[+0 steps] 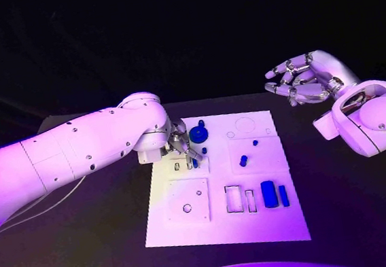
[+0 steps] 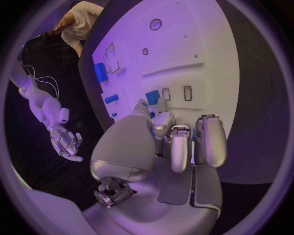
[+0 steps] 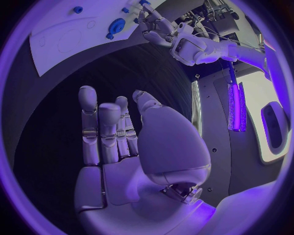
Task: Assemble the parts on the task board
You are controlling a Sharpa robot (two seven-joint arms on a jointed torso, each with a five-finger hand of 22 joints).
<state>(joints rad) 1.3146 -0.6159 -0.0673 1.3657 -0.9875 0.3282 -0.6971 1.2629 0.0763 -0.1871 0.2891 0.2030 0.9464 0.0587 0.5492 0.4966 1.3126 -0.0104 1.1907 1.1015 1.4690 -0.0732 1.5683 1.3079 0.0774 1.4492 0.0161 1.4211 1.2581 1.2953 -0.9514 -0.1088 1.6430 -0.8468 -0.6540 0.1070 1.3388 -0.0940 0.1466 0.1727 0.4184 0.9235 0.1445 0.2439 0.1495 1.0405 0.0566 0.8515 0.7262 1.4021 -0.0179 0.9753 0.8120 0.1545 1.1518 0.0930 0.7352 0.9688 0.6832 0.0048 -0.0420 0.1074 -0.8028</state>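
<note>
With a small blue part (image 2: 152,97) at its fingertips, the left hand (image 1: 180,142) is over the task board (image 1: 193,226), just beside two upright slots (image 2: 176,93); the right hand (image 1: 305,78) hangs spread, well apart.

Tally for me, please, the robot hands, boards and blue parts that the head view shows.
Hands: 2, left hand and right hand
Task board: 1
Blue parts: 7, one at the left hand's fingertips
Total: 10

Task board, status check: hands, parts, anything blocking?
Left hand over the task board, fingers at a blue part; grip unclear. Right hand open, raised beside the board. Nothing blocking.
</note>
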